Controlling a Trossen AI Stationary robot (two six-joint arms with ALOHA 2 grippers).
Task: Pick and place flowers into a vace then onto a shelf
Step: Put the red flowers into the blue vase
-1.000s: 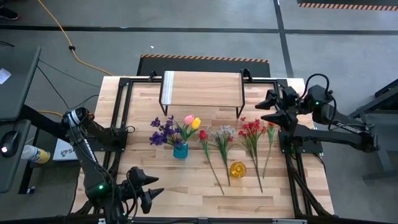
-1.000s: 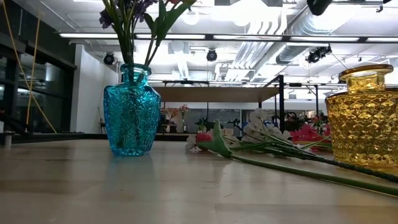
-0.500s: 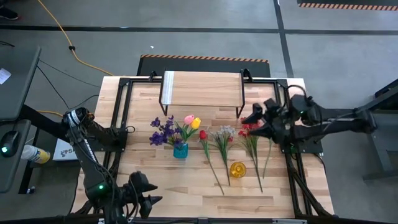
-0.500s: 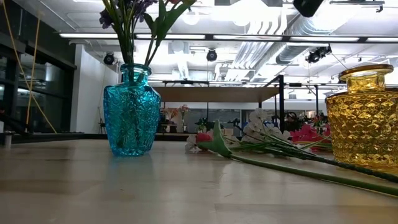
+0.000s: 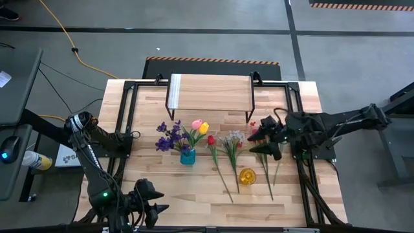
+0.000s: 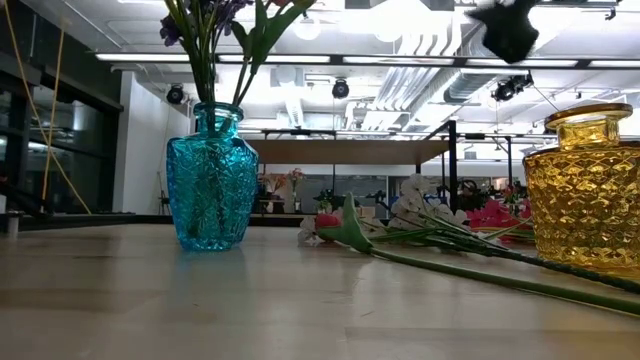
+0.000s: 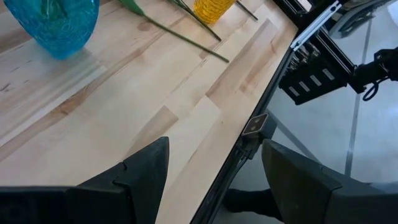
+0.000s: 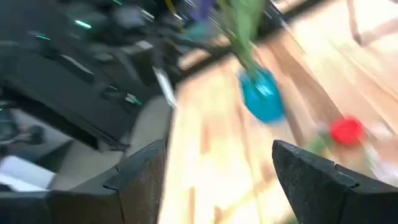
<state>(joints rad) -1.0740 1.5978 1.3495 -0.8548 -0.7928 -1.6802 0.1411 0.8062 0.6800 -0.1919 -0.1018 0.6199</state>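
A blue vase [image 5: 187, 156] stands left of the table's middle with purple, pink and yellow flowers [image 5: 183, 134] in it. More flowers lie flat to its right: a red tulip [image 5: 211, 140], a white spray [image 5: 233, 138] and red blooms [image 5: 261, 132], with their stems toward the near edge. The shelf [image 5: 210, 90] stands at the far middle. My right gripper [image 5: 261, 142] hovers open over the red blooms, and it also shows high up in the low view [image 6: 508, 30]. My left gripper [image 7: 214, 149] waits open above the near left corner [image 5: 152, 206].
A yellow vase [image 5: 247, 176] stands among the lying stems, near the front and right of middle. Black frame rails [image 5: 126, 123] run along both table sides. Bare wood lies in front of the blue vase [image 7: 56, 22] and along the near edge.
My right gripper has swung from the table's far right corner toward the left and near side, sinking and turning, until it is over the red blooms. Its fingers stay open. My left gripper has turned a little in place. No flower or vase has moved.
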